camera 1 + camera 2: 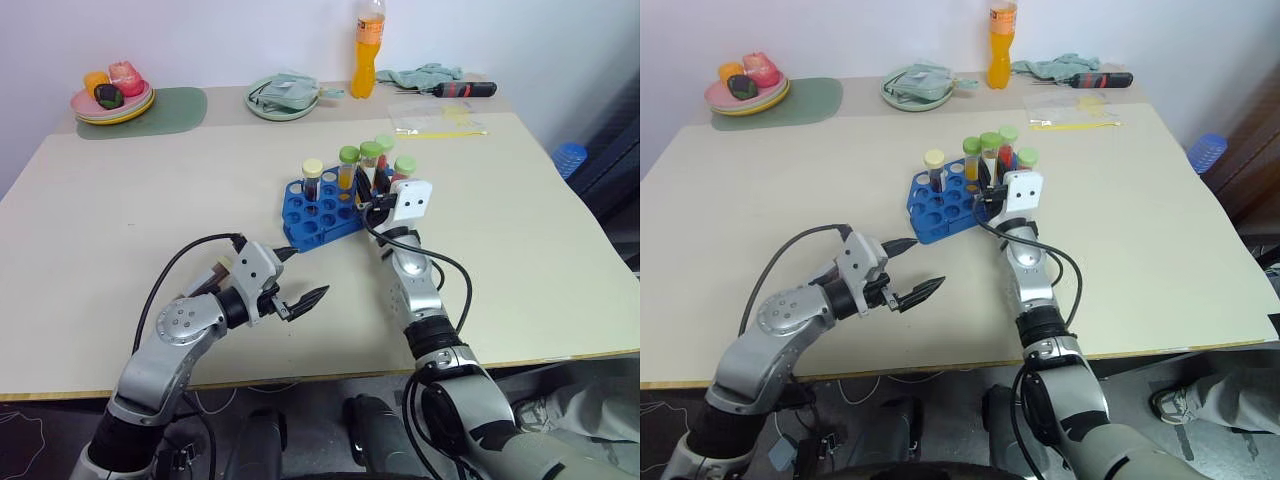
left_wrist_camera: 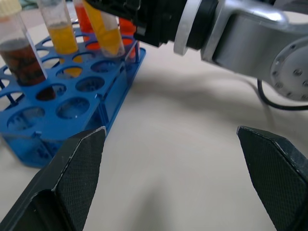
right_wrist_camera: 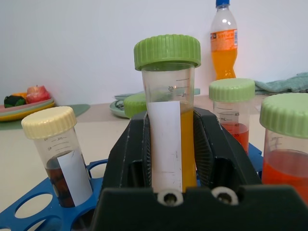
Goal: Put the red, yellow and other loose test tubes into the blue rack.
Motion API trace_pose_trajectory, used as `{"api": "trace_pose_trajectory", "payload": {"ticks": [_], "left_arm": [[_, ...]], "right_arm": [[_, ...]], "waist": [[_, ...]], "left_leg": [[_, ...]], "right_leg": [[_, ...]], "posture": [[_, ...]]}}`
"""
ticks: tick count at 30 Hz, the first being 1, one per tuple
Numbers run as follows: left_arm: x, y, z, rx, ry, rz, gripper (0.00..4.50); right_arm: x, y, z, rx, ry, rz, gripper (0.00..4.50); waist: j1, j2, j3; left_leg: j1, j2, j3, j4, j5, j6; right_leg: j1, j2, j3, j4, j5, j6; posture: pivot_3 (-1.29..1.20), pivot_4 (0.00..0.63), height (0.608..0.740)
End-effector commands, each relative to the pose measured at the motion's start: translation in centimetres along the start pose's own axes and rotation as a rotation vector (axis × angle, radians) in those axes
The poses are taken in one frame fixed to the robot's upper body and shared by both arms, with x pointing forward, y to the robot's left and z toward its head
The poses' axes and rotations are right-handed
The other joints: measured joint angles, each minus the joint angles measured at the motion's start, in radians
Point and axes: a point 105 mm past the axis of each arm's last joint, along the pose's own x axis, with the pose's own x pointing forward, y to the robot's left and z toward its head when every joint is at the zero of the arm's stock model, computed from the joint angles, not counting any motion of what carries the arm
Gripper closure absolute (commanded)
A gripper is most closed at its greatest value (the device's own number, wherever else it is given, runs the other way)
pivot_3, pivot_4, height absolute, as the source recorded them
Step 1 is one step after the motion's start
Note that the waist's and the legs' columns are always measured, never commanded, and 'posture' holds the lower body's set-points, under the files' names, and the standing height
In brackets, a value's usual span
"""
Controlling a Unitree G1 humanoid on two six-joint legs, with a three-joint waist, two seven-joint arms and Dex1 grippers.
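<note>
The blue rack (image 1: 318,215) stands mid-table with several capped tubes upright in it: a cream-capped dark tube (image 1: 312,180), a yellow tube (image 2: 61,33) and red tubes (image 3: 233,126). My right gripper (image 3: 168,144) is shut on a green-capped yellow tube (image 3: 168,96) and holds it tilted over the rack's right end (image 2: 107,30). I cannot tell whether its lower end sits in a hole. My left gripper (image 1: 306,275) hovers open and empty just in front of the rack, its fingers (image 2: 77,168) wide apart.
At the back edge stand a stack of plates with fruit (image 1: 112,100) on a green mat (image 1: 160,108), a green plate with a cloth (image 1: 285,97), an orange bottle (image 1: 368,45), a screwdriver (image 1: 465,89) and a clear bag (image 1: 440,115).
</note>
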Motion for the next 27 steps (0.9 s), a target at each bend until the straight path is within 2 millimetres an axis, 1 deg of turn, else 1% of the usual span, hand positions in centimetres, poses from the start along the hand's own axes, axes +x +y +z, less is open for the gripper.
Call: {"api": "trace_pose_trajectory", "payload": {"ticks": [1,4,6,7,8,10,13,16,18,19,20,22,24,25,27], "left_arm": [[-0.3,0.1,1.5,0.035,-0.037,0.001,0.0],[-0.4,0.1,1.6,0.036,-0.036,0.002,0.0],[-0.4,0.2,1.7,0.035,-0.034,0.004,0.0],[-0.4,0.2,1.7,0.034,-0.032,0.007,0.0],[-0.5,0.3,1.7,0.033,-0.028,0.012,0.0],[-0.9,1.0,1.7,0.026,-0.017,0.048,0.0],[-1.8,2.3,2.3,-0.015,-0.012,0.102,0.0],[-2.6,3.2,2.4,-0.093,0.027,0.125,0.0],[-3.1,4.1,2.9,-0.094,0.067,0.156,0.0],[-3.3,4.9,3.1,-0.08,0.108,0.195,0.0],[-3.8,5.9,2.7,-0.06,0.206,0.234,0.0],[-4.6,7.7,2.4,0.025,0.355,0.287,0.0],[-5.6,8.5,0.9,-0.056,0.549,0.292,0.0],[-6.3,8.9,0.1,-0.122,0.652,0.297,0.0],[-6.8,9.3,-0.3,-0.157,0.759,0.293,0.0]], "right_arm": [[0.0,0.1,0.1,0.01,-0.024,-0.009,3.77],[-0.1,0.4,0.0,0.015,-0.023,0.012,3.77],[0.0,0.5,0.3,0.017,-0.03,0.021,2.74],[0.0,0.6,0.6,0.014,-0.039,0.027,2.42],[0.1,0.7,0.9,0.013,-0.049,0.036,1.96],[0.4,0.8,2.1,-0.02,-0.074,0.055,0.93],[0.7,0.4,4.4,-0.051,-0.105,0.087,0.93],[0.4,0.8,6.5,-0.044,-0.129,0.164,0.93],[0.2,0.7,7.9,-0.037,-0.141,0.196,0.93],[0.1,0.7,8.5,-0.039,-0.142,0.213,0.93],[-0.2,0.7,9.3,-0.055,-0.141,0.255,0.93],[-1.1,0.9,10.2,-0.1,-0.122,0.338,0.93],[-2.4,1.3,10.2,-0.127,-0.062,0.45,0.93],[-3.5,1.8,9.9,-0.15,-0.006,0.547,0.93],[-7.2,3.2,8.8,-0.187,0.153,0.802,0.93]], "waist": [[-0.001,0.0,0.0],[-0.002,0.0,0.0],[-0.004,0.0,0.0],[-0.005,0.0,0.0],[-0.007,0.0,0.0],[-0.01,0.0,0.0],[-0.01,0.0,0.0],[-0.009,0.0,0.0],[-0.009,0.0,0.0],[-0.008,0.0,0.0],[-0.007,0.0,0.0],[-0.007,0.0,0.0],[-0.008,0.0,0.0],[-0.005,0.0,0.0],[-0.005,0.0,0.0]], "left_leg": [[0.0,0.0,0.0,0.0,0.0,0.0],[0.0,0.0,0.0,0.0,0.0,0.0],[0.0,0.0,0.0,0.0,0.0,0.0],[0.0,0.0,0.0,0.0,0.0,0.0],[0.0,0.0,0.0,0.0,0.0,0.0],[0.0,0.0,0.0,0.0,0.0,0.0],[0.0,0.0,-0.001,0.0,0.0,0.0],[0.0,0.0,-0.001,0.0,0.0,0.0],[0.0,0.0,-0.001,0.0,0.0,0.0],[0.0,0.0,-0.001,0.0,0.0,0.0],[-0.001,0.0,-0.002,0.0,0.0,0.0],[-0.001,0.0,-0.003,0.0,0.0,0.0],[-0.001,-0.001,-0.003,0.0,0.0,0.0],[-0.001,-0.001,-0.003,0.0,0.0,0.0],[-0.001,-0.001,-0.003,0.0,0.0,0.0]], "right_leg": [[0.0,0.0,0.0,0.0,0.0,0.0],[0.0,0.0,0.0,0.0,0.0,0.0],[0.0,0.0,0.0,0.0,0.0,0.0],[0.0,0.0,0.0,0.0,0.0,0.0],[0.0,0.0,0.0,0.0,0.0,0.0],[0.0,0.0,0.0,0.0,0.0,0.0],[0.0,0.0,0.0,0.0,0.0,0.0],[0.0,0.0,-0.001,0.0,0.0,0.0],[0.0,0.0,-0.001,0.0,0.0,0.0],[0.0,0.0,-0.001,0.0,0.0,0.0],[0.0,0.0,-0.001,0.0,0.0,0.0],[0.0,0.0,-0.002,0.0,0.0,0.0],[0.0,0.0,-0.002,0.0,0.0,0.0],[0.0,0.0,-0.002,-0.001,0.0,0.0],[0.001,0.0,-0.002,-0.002,0.0,0.001]], "posture": [[0.0,0.15,0.74],[0.0,0.15,0.74],[0.0,0.15,0.74],[0.0,0.15,0.74],[0.0,0.15,0.74],[0.0,0.15,0.74],[0.0,0.15,0.74],[0.0,0.15,0.74],[0.0,0.15,0.74],[0.0,0.15,0.74],[0.0,0.15,0.74],[0.0,0.15,0.74],[0.0,0.15,0.74],[0.0,0.15,0.74],[0.0,0.15,0.74]]}}
